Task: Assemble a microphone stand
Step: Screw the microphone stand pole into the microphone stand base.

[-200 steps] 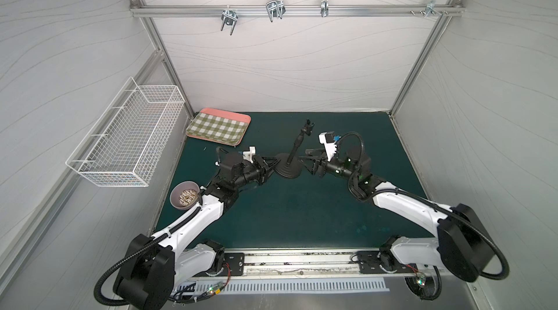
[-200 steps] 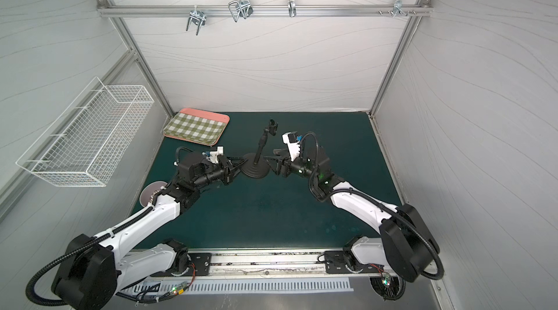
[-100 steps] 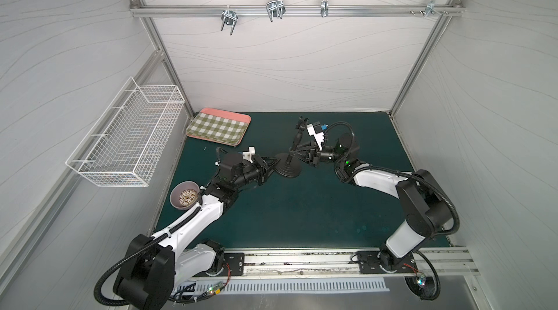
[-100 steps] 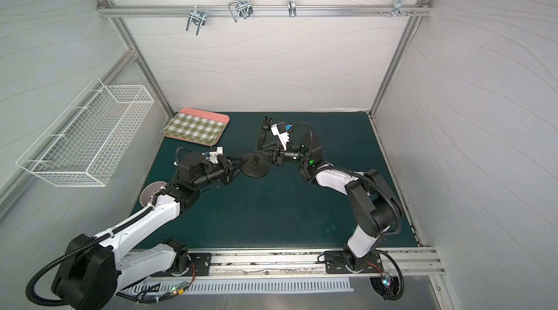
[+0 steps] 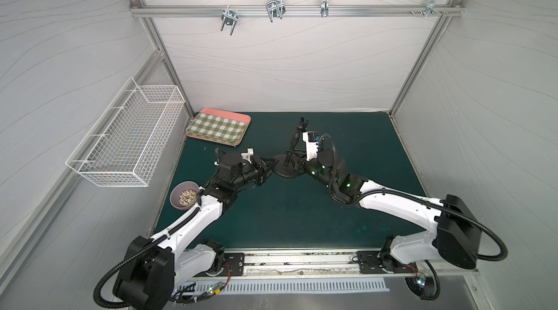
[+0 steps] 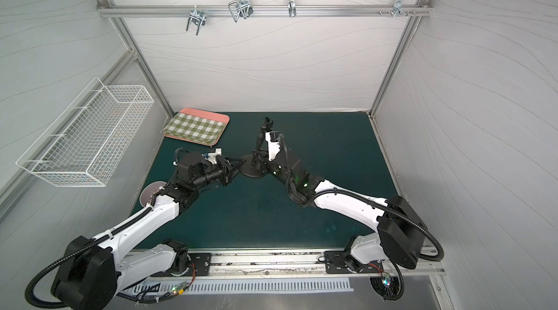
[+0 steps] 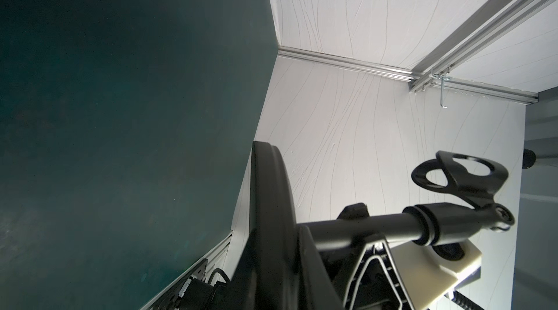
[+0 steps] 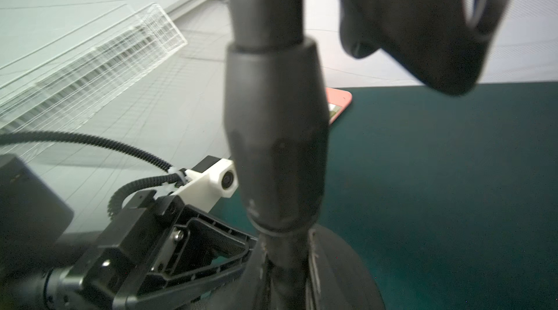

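- Dark green bench point(image 5: 287, 212) floors a white-walled booth, with both arms reaching in from its near edge.
- Toward the back of the bench, near the middle, is the microphone stand point(image 5: 287, 162). Its round base point(image 5: 283, 171) carries the rod point(image 5: 294, 142) at its centre, and the clip point(image 5: 302, 122) tops the rod.
- The left hand point(image 5: 269, 167) comes in low from the side, its jaws narrow and pinched on the rim of the base.
- The right hand point(image 5: 293, 159) comes from the opposite side and is clamped on the foot of the rod, just above the base. In the right wrist view the rod point(image 8: 274, 142) fills the middle, close to the lens.
- I cannot tell whether the base rests on the bench or hangs just clear of it.
- A checked tray point(image 5: 219, 127) with a pink rim lies in the back left corner, well apart from the stand.
- A small bowl point(image 5: 184, 198) holding small bits sits at the bench's left edge, beside the left arm.
- A white wire basket point(image 5: 126, 139) hangs on the left wall.
- A metal rail point(image 5: 302, 11) with hooks runs across the back wall.
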Tool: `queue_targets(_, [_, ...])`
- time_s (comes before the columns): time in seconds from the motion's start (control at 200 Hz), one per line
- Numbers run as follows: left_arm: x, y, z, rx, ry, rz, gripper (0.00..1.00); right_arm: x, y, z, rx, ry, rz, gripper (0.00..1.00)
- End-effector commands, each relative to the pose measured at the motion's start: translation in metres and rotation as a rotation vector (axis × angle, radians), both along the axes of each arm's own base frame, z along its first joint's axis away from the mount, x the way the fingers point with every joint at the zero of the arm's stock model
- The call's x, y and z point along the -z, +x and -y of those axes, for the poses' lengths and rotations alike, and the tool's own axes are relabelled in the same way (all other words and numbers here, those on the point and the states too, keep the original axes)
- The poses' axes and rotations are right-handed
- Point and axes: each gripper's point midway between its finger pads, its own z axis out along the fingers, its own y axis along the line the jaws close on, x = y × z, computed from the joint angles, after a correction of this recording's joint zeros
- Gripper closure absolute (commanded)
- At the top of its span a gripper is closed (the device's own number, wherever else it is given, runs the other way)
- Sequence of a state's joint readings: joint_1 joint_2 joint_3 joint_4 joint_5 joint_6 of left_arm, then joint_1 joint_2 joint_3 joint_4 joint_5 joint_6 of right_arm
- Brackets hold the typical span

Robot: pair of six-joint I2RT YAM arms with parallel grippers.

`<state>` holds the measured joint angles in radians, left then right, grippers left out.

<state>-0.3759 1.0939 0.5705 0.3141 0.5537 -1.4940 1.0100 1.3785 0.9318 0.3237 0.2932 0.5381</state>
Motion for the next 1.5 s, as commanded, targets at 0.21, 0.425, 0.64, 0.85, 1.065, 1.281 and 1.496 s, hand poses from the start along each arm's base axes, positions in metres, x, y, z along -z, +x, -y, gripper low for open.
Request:
queue_targets(0.21, [-0.059, 0.004, 0.008, 0.031, -0.078, 0.215, 1.0, 0.002, -0.015, 0.003, 0.223, -0.093, -0.088, 0.48])
queue_targets(0.425, [-0.059, 0.004, 0.008, 0.031, -0.08, 0.215, 1.0, -0.006, -0.03, 0.027, 0.057, -0.095, 0.068, 0.24])
queue_targets(0.64, [-0.059, 0.003, 0.008, 0.033, -0.081, 0.216, 1.0, -0.014, -0.023, 0.04, -0.33, 0.116, 0.127, 0.25])
queue_targets(0.85, [-0.059, 0.003, 0.008, 0.034, -0.078, 0.214, 1.0, -0.026, -0.023, 0.023, -0.603, 0.167, 0.203, 0.3])
queue_targets(1.065, [-0.059, 0.003, 0.008, 0.036, -0.078, 0.213, 1.0, -0.025, -0.014, 0.002, -0.707, 0.179, 0.207, 0.45])
queue_targets(1.281, [-0.062, 0.003, 0.008, 0.035, -0.082, 0.219, 1.0, -0.022, -0.004, -0.003, -0.619, 0.181, 0.188, 0.79])
queue_targets(1.496, [-0.07, 0.002, 0.007, 0.037, -0.072, 0.24, 1.0, -0.013, -0.018, -0.009, -0.307, 0.014, 0.169, 0.88])
